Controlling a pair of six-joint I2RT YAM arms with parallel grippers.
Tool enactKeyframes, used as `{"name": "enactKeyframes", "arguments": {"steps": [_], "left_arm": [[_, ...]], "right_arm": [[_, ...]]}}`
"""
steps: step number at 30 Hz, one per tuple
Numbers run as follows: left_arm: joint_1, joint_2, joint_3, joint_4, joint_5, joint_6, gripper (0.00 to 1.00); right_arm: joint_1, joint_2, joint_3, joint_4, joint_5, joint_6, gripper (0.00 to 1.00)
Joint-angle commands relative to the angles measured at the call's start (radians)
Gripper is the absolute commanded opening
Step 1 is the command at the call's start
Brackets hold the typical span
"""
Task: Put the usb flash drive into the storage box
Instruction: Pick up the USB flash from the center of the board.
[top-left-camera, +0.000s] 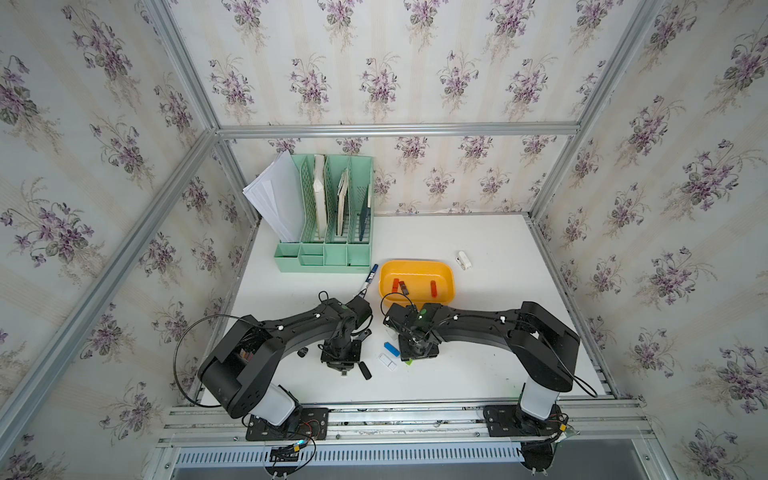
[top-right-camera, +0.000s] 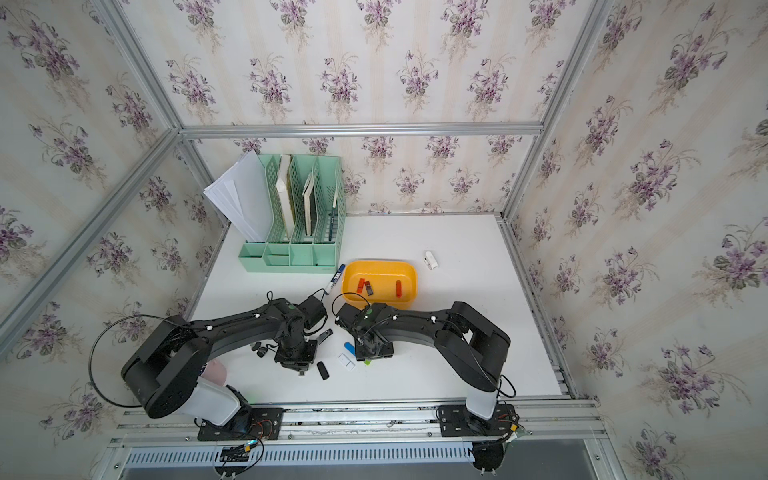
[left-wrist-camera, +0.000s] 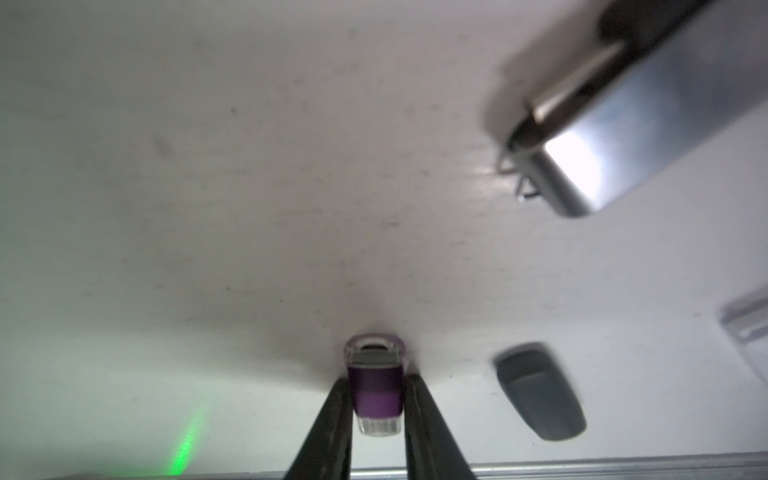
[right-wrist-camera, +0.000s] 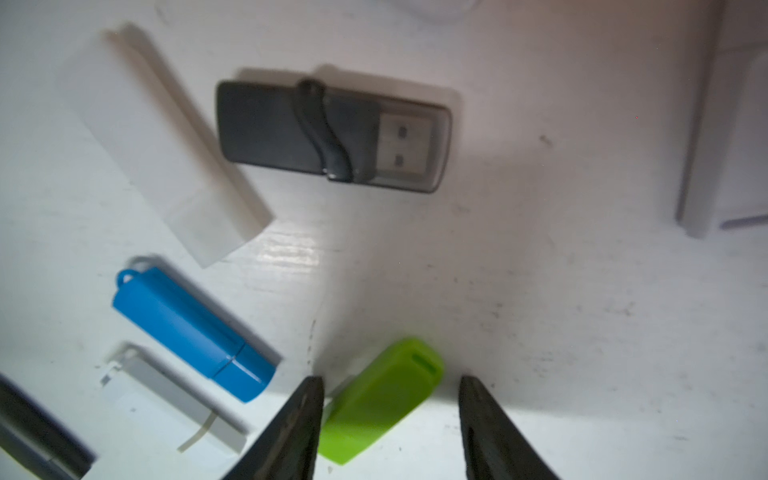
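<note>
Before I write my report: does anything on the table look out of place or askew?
Yes. A blue marker lies loose on the table beside the storage box, outside the green organizer. The white papers there lean out sideways.

Left wrist view: left gripper (left-wrist-camera: 378, 378) fingers run off the frame's edge. Silver swivel drive (left-wrist-camera: 615, 124) blurred and cropped (so is a white item (left-wrist-camera: 748, 322) at the border; unidentifiable).

Right wrist view: right gripper (right-wrist-camera: 390, 378) fingers likewise cropped; 1 finger (right-wrist-camera: 291, 432) hides a corner of the green flash drive (right-wrist-camera: 378, 399). White drive (right-wrist-camera: 158, 137) soft, outline only. Dark object (right-wrist-camera: 33, 436) cut by the corner; cannot name it.

Both top views: the 2 grippers sit hidden under their wrists, and the purple flash drive (left-wrist-camera: 376, 390) cannot be made out there; green flash drive a mere sliver. Pink cup (top-right-camera: 217, 371) mostly behind the left arm. 3 reddish pieces (top-left-camera: 433, 289) in the storage box (top-left-camera: 417, 264): too small to tell.
</note>
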Motion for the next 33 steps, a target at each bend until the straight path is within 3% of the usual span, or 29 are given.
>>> {"name": "enactKeyframes", "arguments": {"steps": [1, 19, 33], "left_arm": [[0.001, 0.014, -0.02, 0.011, -0.046, 0.007, 0.27], [0.001, 0.023, -0.022, 0.012, -0.048, 0.009, 0.24], [0.0, 0.029, -0.02, 0.008, -0.052, 0.013, 0.24]], "right_arm": [[0.007, -0.007, -0.006, -0.022, -0.001, 0.013, 0.56], [0.012, -0.044, -0.052, 0.016, -0.024, 0.02, 0.18], [-0.023, -0.142, 0.057, -0.099, 0.056, -0.015, 0.13]]}}
